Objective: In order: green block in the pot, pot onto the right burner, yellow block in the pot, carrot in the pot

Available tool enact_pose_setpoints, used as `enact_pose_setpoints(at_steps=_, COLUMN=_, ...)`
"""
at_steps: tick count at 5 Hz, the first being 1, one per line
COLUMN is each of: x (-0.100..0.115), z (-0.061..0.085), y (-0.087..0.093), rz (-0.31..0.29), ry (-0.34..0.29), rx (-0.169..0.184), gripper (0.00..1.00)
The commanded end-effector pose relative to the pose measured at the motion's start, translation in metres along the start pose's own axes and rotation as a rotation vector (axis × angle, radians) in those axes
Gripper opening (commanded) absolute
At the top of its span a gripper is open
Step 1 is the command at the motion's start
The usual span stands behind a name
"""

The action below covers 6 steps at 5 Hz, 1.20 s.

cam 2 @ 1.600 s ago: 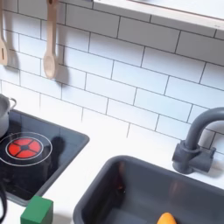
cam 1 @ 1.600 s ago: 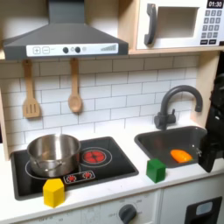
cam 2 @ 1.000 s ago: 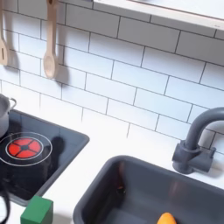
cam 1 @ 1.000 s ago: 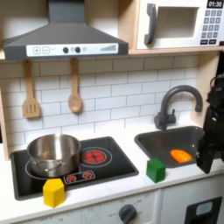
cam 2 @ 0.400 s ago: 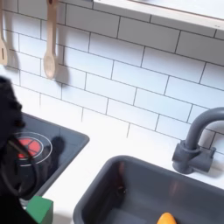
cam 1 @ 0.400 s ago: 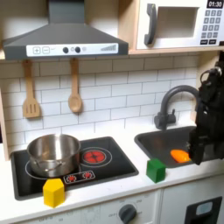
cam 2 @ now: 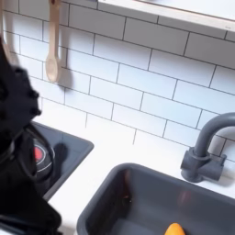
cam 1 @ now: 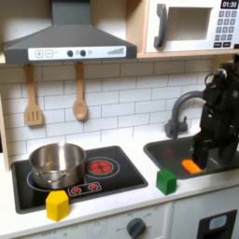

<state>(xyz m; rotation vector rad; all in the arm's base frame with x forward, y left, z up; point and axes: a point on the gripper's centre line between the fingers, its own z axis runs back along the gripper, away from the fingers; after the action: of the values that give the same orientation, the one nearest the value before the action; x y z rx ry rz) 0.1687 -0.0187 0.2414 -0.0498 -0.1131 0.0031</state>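
Yellow block point(cam 1: 58, 204) sits nearest on the counter front, green block point(cam 1: 166, 181) beside the sink point(cam 1: 177, 149). Pot point(cam 1: 56, 163) occupies 1 burner. Carrot point(cam 1: 190, 166) lies in the sink under the gripper point(cam 1: 204, 155); the jaws are open.

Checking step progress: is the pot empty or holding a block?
Empty: the pot shows only bare metal inside; the green block and the yellow block sit outside it.

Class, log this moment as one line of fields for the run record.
gripper: over sink, open | green block: on counter | pot: left burner, empty | carrot: in sink
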Motion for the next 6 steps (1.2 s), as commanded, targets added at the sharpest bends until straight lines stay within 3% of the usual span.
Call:
enact_pose_setpoints(at_steps=1, x=0.021, z=-0.007, y=0.002, rz=0.01, ry=-0.005, rx=0.008, gripper=1.0)
enact_pose_setpoints(at_steps=4, x=0.049, z=-0.011, y=0.003, rz=0.007, ry=-0.03, rx=0.012, gripper=1.0)
enact_pose_setpoints(at_steps=6, x=0.062, z=-0.019, y=0.015, rz=0.016, ry=-0.039, rx=0.015, gripper=1.0)
